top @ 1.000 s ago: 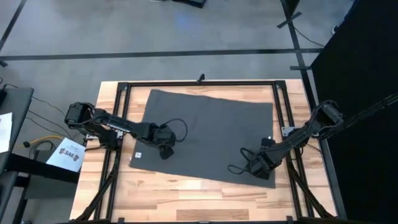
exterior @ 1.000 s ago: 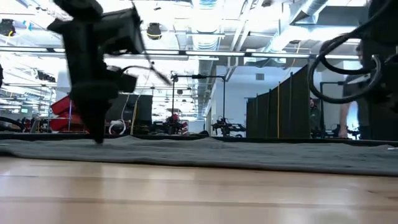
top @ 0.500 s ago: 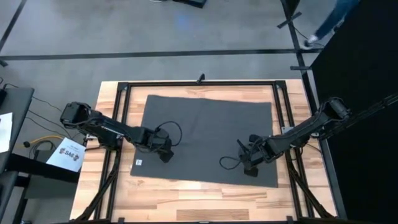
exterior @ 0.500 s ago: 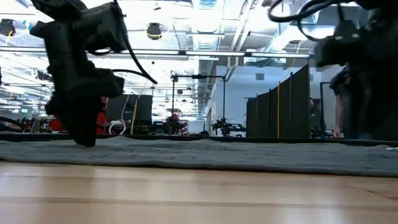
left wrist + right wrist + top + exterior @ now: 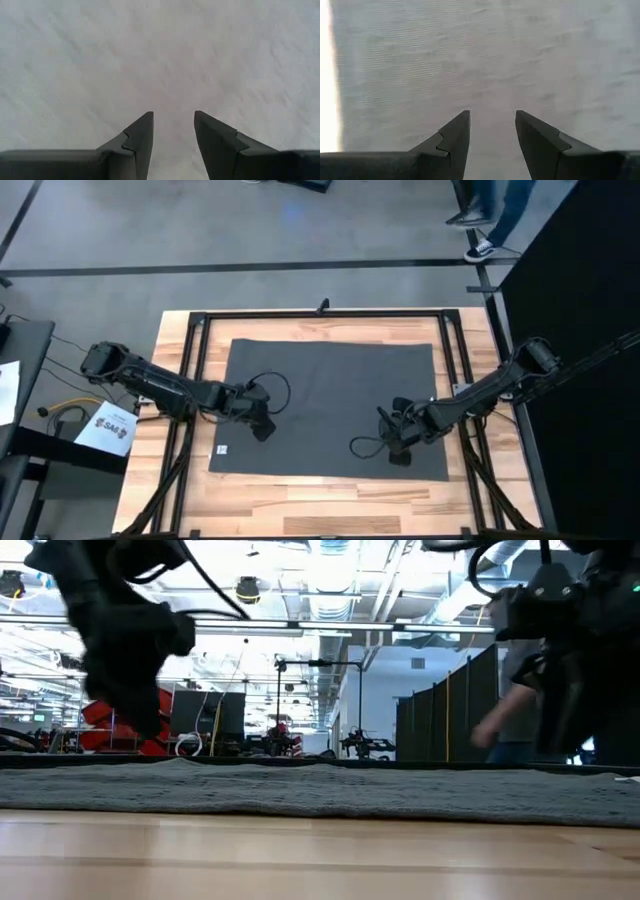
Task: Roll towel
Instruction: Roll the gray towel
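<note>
Grey towel [image 5: 330, 405] lies flat on the desk [image 5: 300, 500]; both grippers, left [image 5: 262, 427] and right [image 5: 398, 452], jaws spread and empty, should pinch one edge evenly before rolling.

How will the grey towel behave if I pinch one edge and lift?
Probably floppy: the towel lies flat against the table with soft ripples, so it should drape and sag. Likely light. Its woven texture should grip, not slip.

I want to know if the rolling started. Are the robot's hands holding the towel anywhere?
No. The left end effector and right end effector are both open above the flat towel, gripping nothing.
</note>
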Robot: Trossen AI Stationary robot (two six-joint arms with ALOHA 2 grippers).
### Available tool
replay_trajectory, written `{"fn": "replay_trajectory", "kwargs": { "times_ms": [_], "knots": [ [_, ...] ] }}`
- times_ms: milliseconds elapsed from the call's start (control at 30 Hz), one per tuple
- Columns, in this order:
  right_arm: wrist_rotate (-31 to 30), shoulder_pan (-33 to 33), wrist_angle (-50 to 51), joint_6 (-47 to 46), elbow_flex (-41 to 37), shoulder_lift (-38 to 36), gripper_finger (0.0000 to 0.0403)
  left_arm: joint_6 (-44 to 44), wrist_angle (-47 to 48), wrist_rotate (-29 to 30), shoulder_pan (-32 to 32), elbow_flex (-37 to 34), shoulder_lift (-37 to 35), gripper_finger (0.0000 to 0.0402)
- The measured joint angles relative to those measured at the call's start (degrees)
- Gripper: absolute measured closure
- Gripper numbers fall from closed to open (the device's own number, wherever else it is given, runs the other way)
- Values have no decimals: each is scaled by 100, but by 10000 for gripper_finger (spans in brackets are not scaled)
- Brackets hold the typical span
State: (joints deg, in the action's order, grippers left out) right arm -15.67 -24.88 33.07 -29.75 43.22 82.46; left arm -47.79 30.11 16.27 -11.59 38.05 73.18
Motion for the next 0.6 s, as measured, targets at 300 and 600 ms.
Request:
{"fn": "replay_trajectory", "kwargs": {
  "times_ms": [300, 600],
  "knots": [
    [-534, 1403, 946, 2220, 412, 0, 255, 4294, -1412, 40, 1143, 17, -19, 272],
    [-402, 4140, 1033, 4703, 498, 0, 255, 5561, -1095, 151, 3444, 438, 31, 272]
  ]
}}
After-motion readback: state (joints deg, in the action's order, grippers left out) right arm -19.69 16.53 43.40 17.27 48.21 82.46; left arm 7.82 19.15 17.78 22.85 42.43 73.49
